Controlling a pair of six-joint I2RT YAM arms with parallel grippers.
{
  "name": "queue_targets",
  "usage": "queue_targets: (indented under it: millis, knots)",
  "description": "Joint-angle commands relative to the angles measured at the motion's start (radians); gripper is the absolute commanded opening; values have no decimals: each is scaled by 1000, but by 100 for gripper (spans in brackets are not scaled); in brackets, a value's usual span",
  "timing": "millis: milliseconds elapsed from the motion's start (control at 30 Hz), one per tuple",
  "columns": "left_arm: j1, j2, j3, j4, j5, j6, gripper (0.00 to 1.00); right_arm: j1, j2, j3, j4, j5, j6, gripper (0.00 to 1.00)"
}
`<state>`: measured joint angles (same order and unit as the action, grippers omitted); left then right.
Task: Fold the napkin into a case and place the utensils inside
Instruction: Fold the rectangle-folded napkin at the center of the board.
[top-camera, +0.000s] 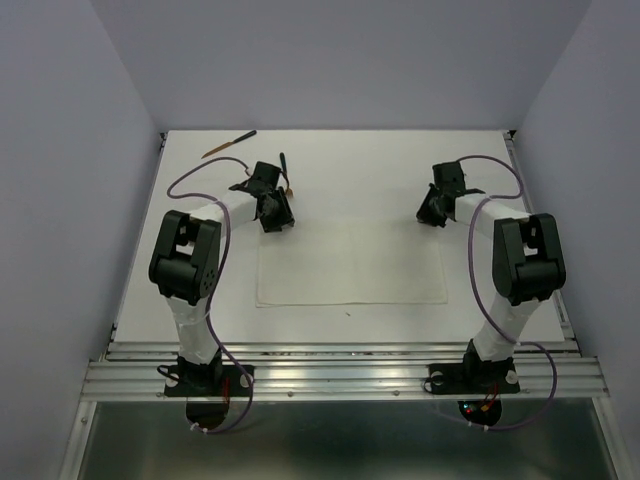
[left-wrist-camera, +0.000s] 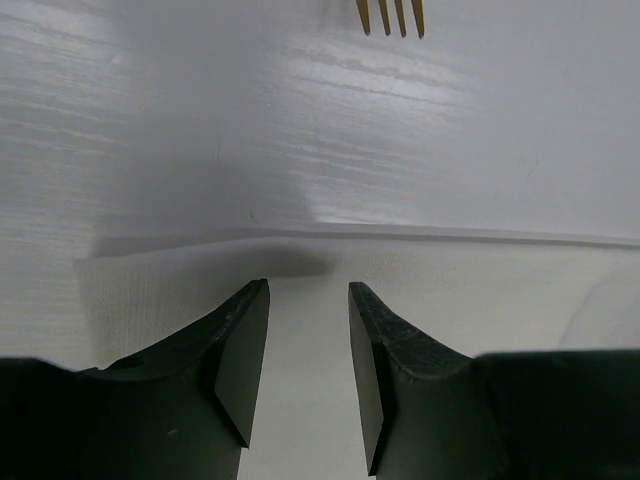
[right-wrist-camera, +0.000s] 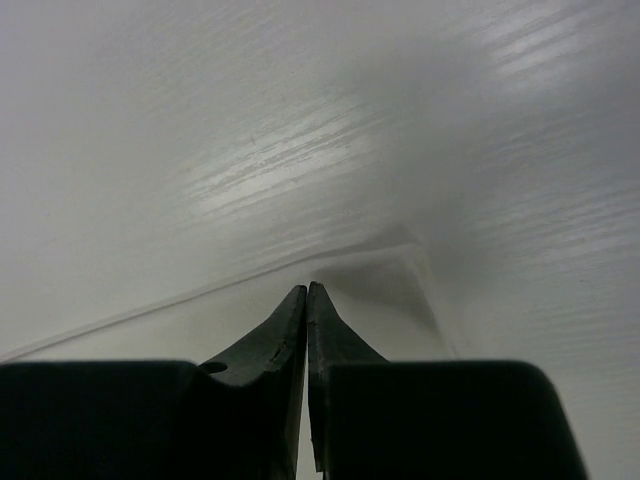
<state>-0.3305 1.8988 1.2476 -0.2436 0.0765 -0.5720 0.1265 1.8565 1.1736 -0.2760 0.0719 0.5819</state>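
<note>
The white napkin (top-camera: 350, 265) lies flat in the middle of the table. My left gripper (top-camera: 272, 212) hovers over its far left corner, open, with bare cloth (left-wrist-camera: 310, 380) between the fingers (left-wrist-camera: 308, 290). My right gripper (top-camera: 430, 212) is at the far right corner, its jaws pressed together (right-wrist-camera: 306, 290) above the napkin, which lies flat there. Two gold-coloured utensils lie beyond the napkin: a knife (top-camera: 228, 144) at the far left, and a fork (top-camera: 285, 172) just behind the left gripper, its tines (left-wrist-camera: 392, 15) showing in the left wrist view. No case shows.
Purple cables (top-camera: 200, 180) loop beside both arms. The white table (top-camera: 350, 160) ends in a metal rail (top-camera: 340, 375) at the near edge, where both arm bases are bolted. Walls close in on the left, right and back.
</note>
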Motion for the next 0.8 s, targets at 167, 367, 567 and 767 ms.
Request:
queue_targets:
  millis: [167, 367, 567, 767]
  knots:
    - [57, -41, 72, -46, -46, 54, 49, -4, -63, -20, 21, 124, -51, 8]
    - [61, 42, 56, -31, -40, 38, 49, -4, 3, -14, 26, 164, -59, 8]
    - [59, 59, 39, -43, -64, 31, 49, -4, -6, -34, 24, 183, -70, 8]
    - [59, 23, 73, -80, -113, 35, 49, -4, -81, -31, 24, 210, -76, 7]
